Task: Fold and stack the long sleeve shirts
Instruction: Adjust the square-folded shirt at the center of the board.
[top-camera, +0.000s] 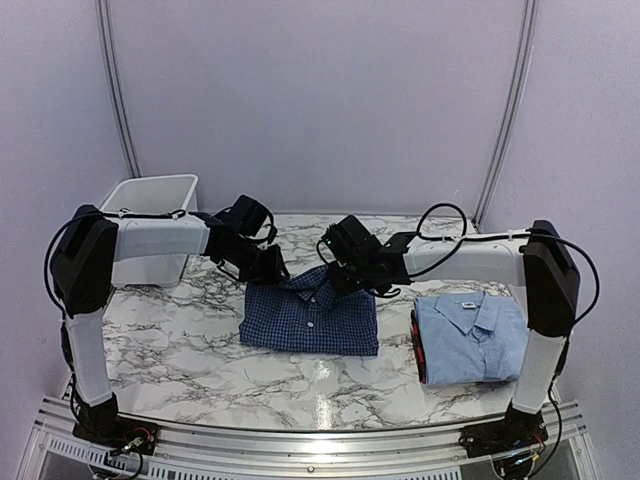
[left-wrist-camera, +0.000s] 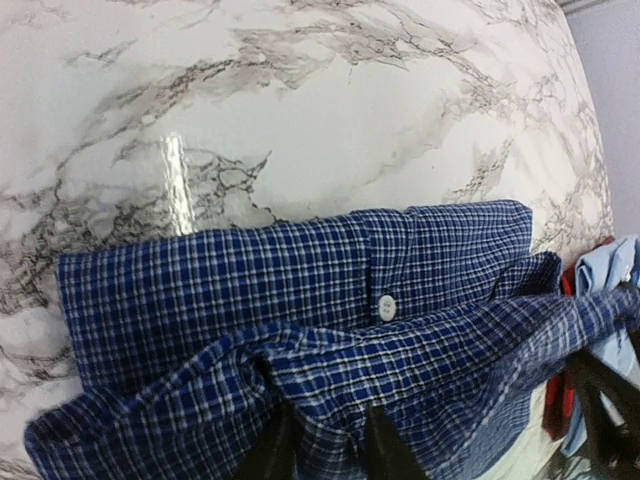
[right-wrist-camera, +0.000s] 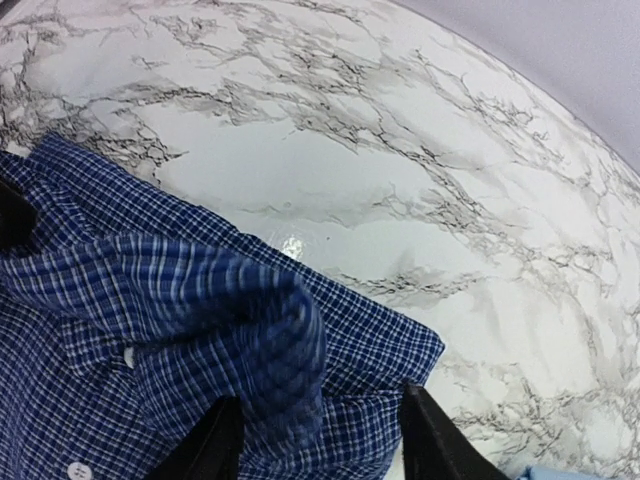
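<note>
Dark shirt (top-camera: 310, 318) lies folded, its far edge under both grippers; light shirt (top-camera: 470, 335) lies right of it. Left gripper (left-wrist-camera: 328, 415) has cloth between narrow jaws, can't tell if held. Right gripper (right-wrist-camera: 320, 400) is parted over a fold.

Left pincer (top-camera: 271, 267), right pincer (top-camera: 346, 281) over checked shirt (top-camera: 310, 324)

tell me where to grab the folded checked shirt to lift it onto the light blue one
Take the checked shirt by its left and right folded edges, coming low from each side: it lies flat as a rectangle, and those folds likely gather all layers.
</note>
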